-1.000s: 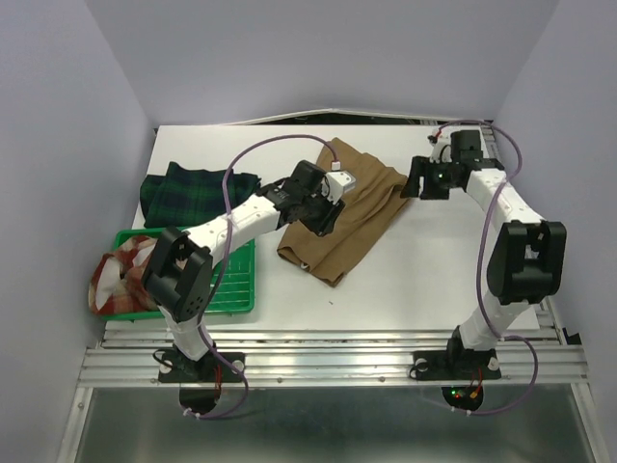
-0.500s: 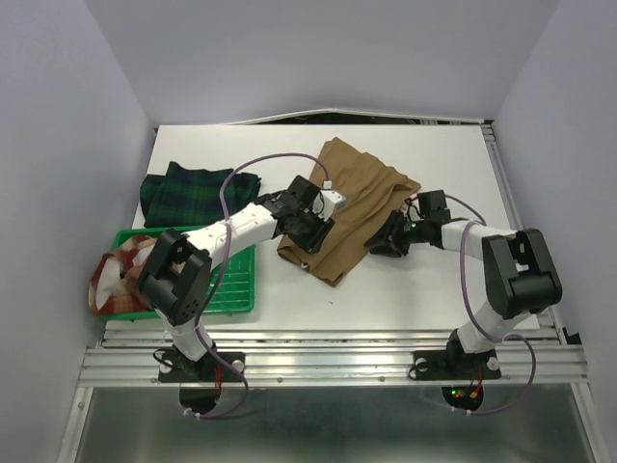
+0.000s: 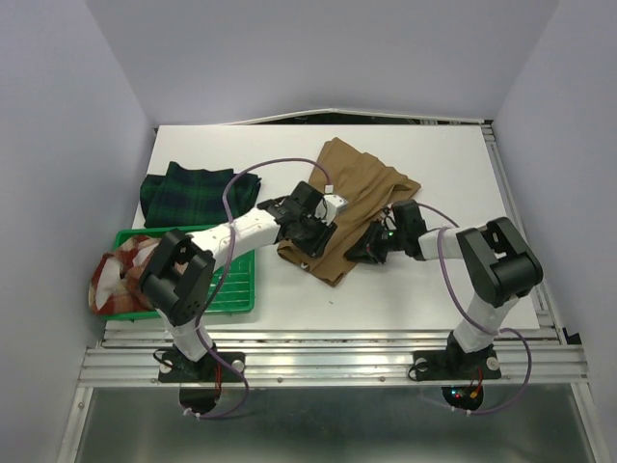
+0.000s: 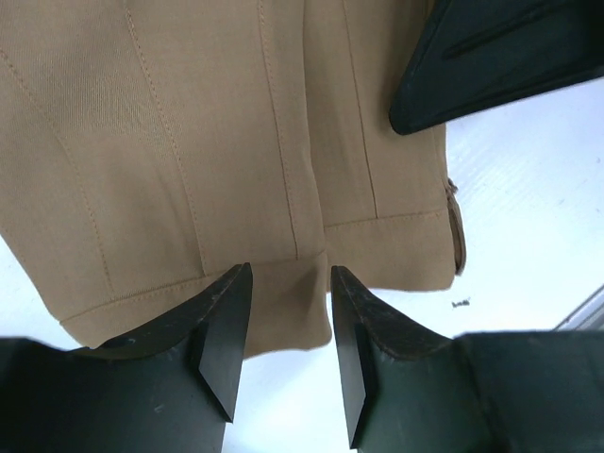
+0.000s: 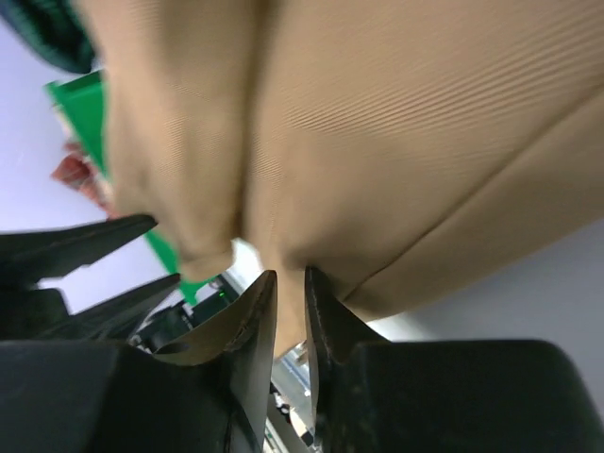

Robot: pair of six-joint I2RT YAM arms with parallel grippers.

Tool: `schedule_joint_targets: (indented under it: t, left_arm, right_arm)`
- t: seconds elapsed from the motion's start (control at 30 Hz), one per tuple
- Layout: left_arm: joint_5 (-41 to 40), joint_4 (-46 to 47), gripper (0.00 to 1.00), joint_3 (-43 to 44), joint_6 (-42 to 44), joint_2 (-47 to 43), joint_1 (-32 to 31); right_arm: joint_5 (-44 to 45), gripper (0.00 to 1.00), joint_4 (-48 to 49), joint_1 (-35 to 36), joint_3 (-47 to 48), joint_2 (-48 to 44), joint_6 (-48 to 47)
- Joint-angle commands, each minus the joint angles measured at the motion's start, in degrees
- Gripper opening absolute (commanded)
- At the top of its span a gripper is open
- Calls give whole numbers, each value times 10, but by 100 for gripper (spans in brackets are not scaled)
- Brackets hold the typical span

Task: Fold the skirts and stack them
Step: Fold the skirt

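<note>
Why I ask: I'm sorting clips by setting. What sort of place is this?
Likely a lab test cell: bare lavender walls box in a white table, the left arm and right arm are bolted to an aluminium rail, working a tan skirt.

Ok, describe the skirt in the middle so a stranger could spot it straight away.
On the white table, look at the centre. The tan skirt lies there, plain brown, unlike the dark tartan skirt at left and the red plaid skirt at the green tray.

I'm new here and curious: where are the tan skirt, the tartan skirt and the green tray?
tan skirt [image 3: 364, 185], top view, its upper middle.
tartan skirt [image 3: 188, 193], top view, its centre.
green tray [image 3: 238, 282], top view, bare right floor.
</note>
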Motion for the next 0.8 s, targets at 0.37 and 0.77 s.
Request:
schedule_joint_targets:
  t: [0.37,0.77]
  left_arm:
    - [-29,3,0,33,-1,45,-42]
    - [9,-23,0,54,-29,-30,-54]
  right_arm:
    - [43,17,-44,11,49,79,-42]
    - [50,2,-66,16,50,84,-46]
